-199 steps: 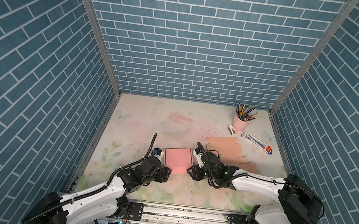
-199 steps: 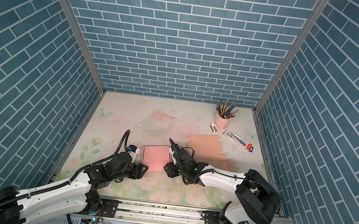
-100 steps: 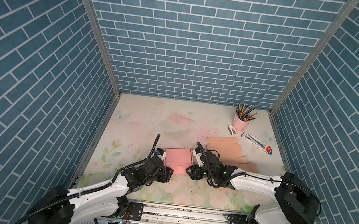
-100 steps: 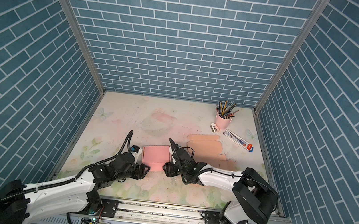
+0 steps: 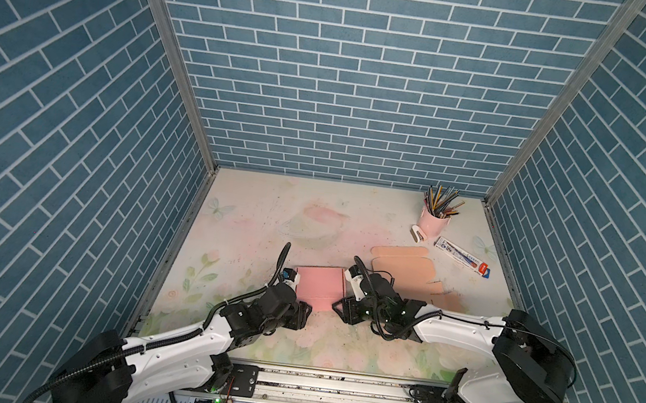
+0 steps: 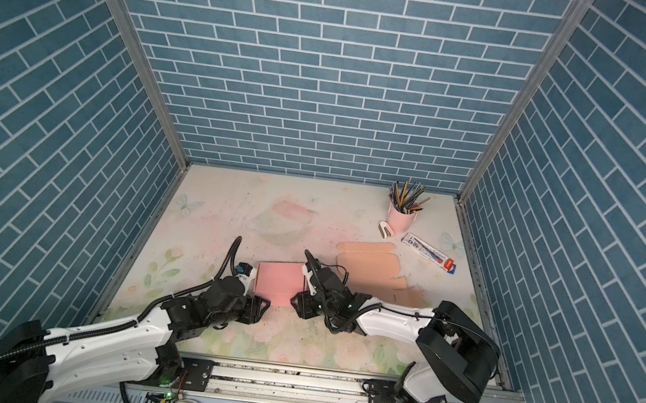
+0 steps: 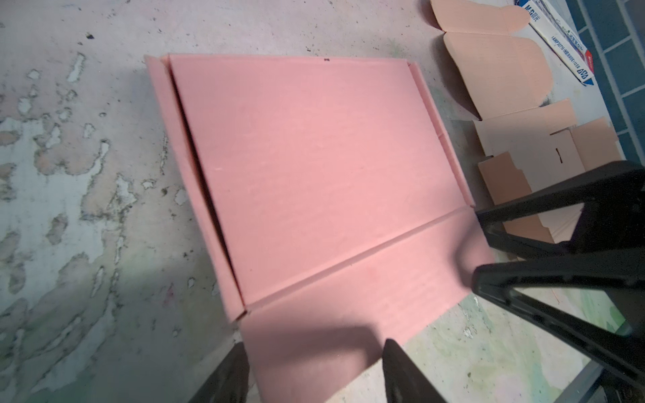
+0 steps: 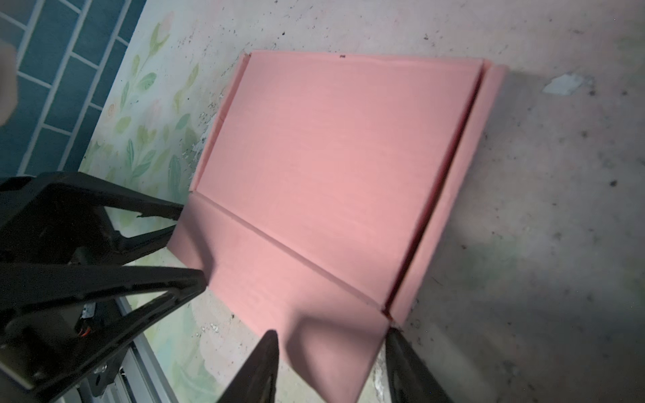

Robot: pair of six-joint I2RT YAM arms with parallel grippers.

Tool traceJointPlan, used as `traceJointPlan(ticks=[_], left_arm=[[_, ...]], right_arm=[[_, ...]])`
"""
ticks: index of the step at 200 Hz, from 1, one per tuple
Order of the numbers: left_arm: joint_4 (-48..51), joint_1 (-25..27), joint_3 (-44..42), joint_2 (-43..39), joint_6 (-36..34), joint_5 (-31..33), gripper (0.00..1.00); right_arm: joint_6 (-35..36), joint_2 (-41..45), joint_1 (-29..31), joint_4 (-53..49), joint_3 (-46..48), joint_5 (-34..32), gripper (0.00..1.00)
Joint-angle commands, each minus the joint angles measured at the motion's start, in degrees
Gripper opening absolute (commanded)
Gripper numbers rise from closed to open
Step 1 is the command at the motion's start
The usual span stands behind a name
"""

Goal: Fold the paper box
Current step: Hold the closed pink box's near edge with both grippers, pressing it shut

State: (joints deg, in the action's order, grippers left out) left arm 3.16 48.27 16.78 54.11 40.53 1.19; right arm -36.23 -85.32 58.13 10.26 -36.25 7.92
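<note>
Two arms in over floral table (image 5: 269, 212), meeting near its front edge. At front-centre btwn them: pink paper box (image 5: 319, 290) (image 6: 280, 283), lying flat w/ main panel up and narrow side strips along both edges. Creased off at its near side: front flap (image 7: 349, 296), spread on the table toward the arms. To back-right of box, close but apart: tan cardboard blank (image 5: 405, 267), unfolded, flat. At flap's left corner: L gripper (image 5: 300, 319) (image 7: 314, 349), jaws apart, flap edge btwn the tips; contact w/ paper, cannot tell. At flap's right corner: R gripper (image 5: 341, 313) (image 8: 331, 335), jaws likewise apart, flap corner btwn tips, not pinched. In back-right corner: pink cup (image 5: 433, 224) full of pencils, upright. Near cup, toward right wall: long white carton (image 5: 462, 256), lying flat. Right at cup base: small white item (image 5: 419, 234), type unclear.
</note>
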Motion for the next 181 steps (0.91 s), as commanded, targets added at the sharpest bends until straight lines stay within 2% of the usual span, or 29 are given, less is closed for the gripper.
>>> traceJointPlan(ticks=[1,73,150,168,181], left_arm=[[-0.9,0.4,-0.3,0.6,1.0,1.1,0.58],[-0.3,0.2,-1.5,0.9,1.3,4.8,0.49],[-1.6,-1.3,-1.5,2.5,0.2,5.7,0.44],[-0.3,-1.5,-0.5,2.0,-0.1,5.8,0.45],[1.1,-1.9,0.4,0.7,-0.7,5.7,0.53]], right_arm=[[-1.3,-1.0,0.7,0.2,0.3,-0.6,0.48],[-0.2,-2.9,0.7,-1.7,-1.1,-2.6,0.44],[0.4,-4.0,0.7,-2.9,-2.4,-3.7,0.42],[0.6,-3.7,0.7,-3.2,-2.6,-3.7,0.42],[0.7,-3.3,0.7,-3.2,-2.6,-3.8,0.42]])
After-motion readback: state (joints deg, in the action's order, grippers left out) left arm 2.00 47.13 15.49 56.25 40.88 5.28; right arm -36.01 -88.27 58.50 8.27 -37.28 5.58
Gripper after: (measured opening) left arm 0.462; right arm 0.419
